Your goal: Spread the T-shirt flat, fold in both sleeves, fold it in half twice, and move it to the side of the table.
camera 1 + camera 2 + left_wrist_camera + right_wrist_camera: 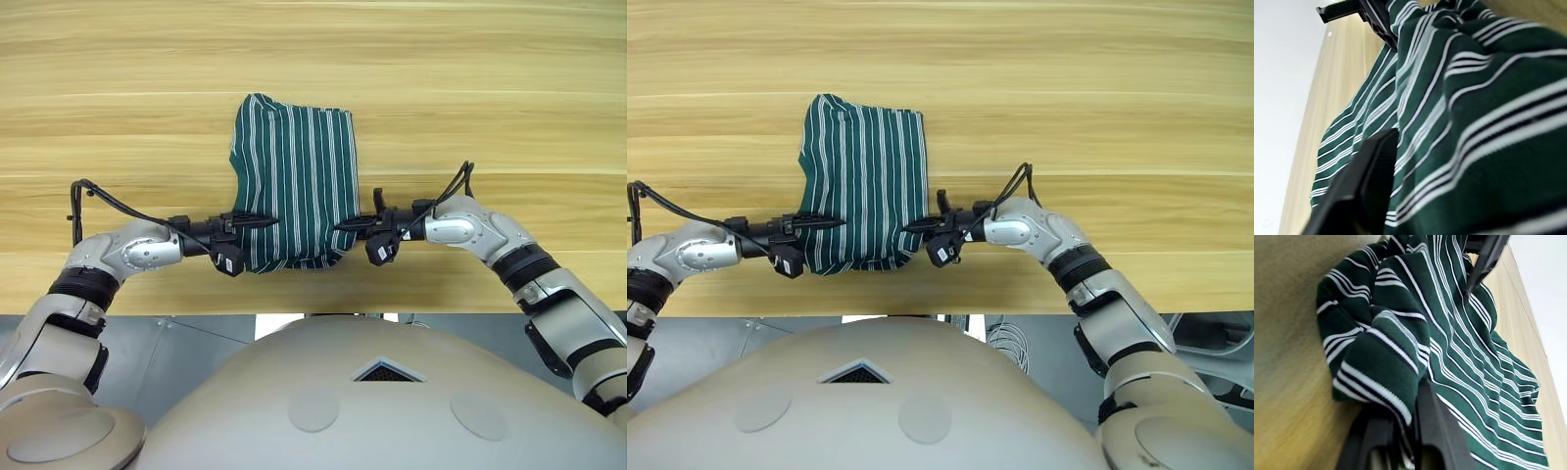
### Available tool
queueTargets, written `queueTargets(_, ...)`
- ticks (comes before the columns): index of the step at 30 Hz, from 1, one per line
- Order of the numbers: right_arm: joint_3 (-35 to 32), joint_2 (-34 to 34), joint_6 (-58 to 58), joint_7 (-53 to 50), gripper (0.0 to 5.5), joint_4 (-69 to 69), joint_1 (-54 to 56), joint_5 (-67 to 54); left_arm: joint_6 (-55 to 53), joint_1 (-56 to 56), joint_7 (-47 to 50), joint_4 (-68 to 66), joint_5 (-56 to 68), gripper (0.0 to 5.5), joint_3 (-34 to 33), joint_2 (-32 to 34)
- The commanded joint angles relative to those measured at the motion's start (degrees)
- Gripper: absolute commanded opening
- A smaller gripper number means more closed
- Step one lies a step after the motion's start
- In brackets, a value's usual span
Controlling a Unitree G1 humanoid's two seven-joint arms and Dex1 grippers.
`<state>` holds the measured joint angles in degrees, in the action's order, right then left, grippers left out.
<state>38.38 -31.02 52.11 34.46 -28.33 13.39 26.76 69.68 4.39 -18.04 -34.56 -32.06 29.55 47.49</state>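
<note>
Left pincer (257, 221) status: narrowed onto the T-shirt (294, 176), clamping its left edge close to the end nearest me. In the left wrist view one of my fingers (1371, 166) lies against the striped cloth, which bulges up beside it. Right pincer (348, 225) status: likewise closed on the garment, clamping the right edge at the same level. In the right wrist view a rolled fold of fabric sits pinched between the two fingers (1435, 431). Both pincers point inward toward each other, with the shirt's width between them. The T-shirt is dark green with thin white stripes, and it is gathered into a narrow oblong whose long axis runs away from me, the stripes following that axis. It lies on the wooden table (490, 98), roughly central from left to right and in the nearer half. The far end rests flat on the boards. The near end, just past my pincers, is rounded and bunched and stops short of the table's near edge.
</note>
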Motion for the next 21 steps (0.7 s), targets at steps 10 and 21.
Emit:
queueTargets(10,-1.42,-3.03,-7.21,19.53,0.15,5.74,-3.99,-26.22,0.7,-2.61,-1.18,-0.58,0.82,0.01,-0.52,3.04)
queueTargets(21,-8.92,-9.08,-28.18,34.12,0.15,27.83,-8.98,-51.6,-21.77,-14.77,-26.14,38.39,54.03,0.0,6.35,18.71)
